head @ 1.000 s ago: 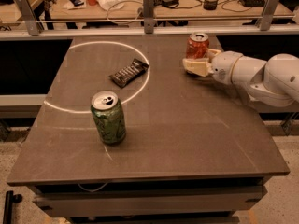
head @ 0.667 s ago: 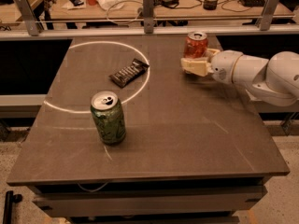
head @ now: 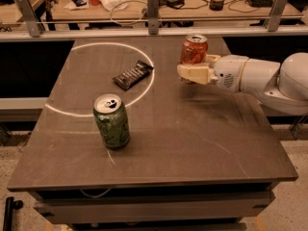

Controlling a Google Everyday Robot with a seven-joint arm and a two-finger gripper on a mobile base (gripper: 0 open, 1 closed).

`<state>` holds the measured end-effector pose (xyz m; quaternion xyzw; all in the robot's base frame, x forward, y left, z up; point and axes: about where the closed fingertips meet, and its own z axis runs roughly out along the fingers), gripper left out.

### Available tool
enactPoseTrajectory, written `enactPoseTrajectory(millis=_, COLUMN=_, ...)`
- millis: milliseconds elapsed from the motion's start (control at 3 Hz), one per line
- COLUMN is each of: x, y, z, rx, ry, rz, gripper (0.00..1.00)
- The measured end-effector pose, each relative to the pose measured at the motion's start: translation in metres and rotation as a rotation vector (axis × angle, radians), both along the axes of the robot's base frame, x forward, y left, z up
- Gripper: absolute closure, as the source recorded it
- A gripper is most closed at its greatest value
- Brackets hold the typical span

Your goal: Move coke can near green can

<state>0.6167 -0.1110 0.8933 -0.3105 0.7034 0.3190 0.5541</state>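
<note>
A: Arm pose?
B: The white arm (head: 255,76) enters from the right edge and lies low, nearly level over the table (head: 192,143), with the wrist pointing left. The gripper (head: 188,67) sits over the far right part of the tabletop.

A: Jaws?
B: Clamped on the coke can (head: 194,49). The near finger (head: 192,74), cream-coloured, lies across the can's lower front. The far one is partly hidden behind the can. The can is upright, with its silver top and tab showing. Its base is clear of the surface.

A: Where is it relative to the other can?
B: The green can (head: 111,121) stands upright toward the front left, at the near arc of the white ring (head: 77,45) marked on the table. It is well apart from the coke can. A chocolate bar (head: 133,75) in a dark wrapper lies roughly between the two, across the ring's right side.

A: Any change from a second ago?
B: The gripper and coke can have shifted a little left together, toward the table's middle, and more of the arm now reaches into view. The can stays upright in the grip. The green can and chocolate bar have not moved.
</note>
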Motion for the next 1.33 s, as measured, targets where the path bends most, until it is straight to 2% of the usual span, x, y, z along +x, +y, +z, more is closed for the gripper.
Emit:
enactPoseTrajectory(millis=333, x=0.000, y=0.000, z=0.000, rx=0.000, ry=0.000, rz=0.000, gripper=1.00)
enactPoseTrajectory(millis=667, x=-0.002, y=0.006, z=0.000, rx=0.039, ry=0.008, rz=0.065, gripper=1.00)
enactPoseTrajectory(millis=1000, x=-0.010, y=0.031, z=0.002, rx=0.178, ry=0.048, rz=0.257, gripper=1.00)
enactPoseTrajectory(millis=1333, x=-0.038, y=0.050, z=0.005, rx=0.202, ry=0.104, rz=0.423, gripper=1.00)
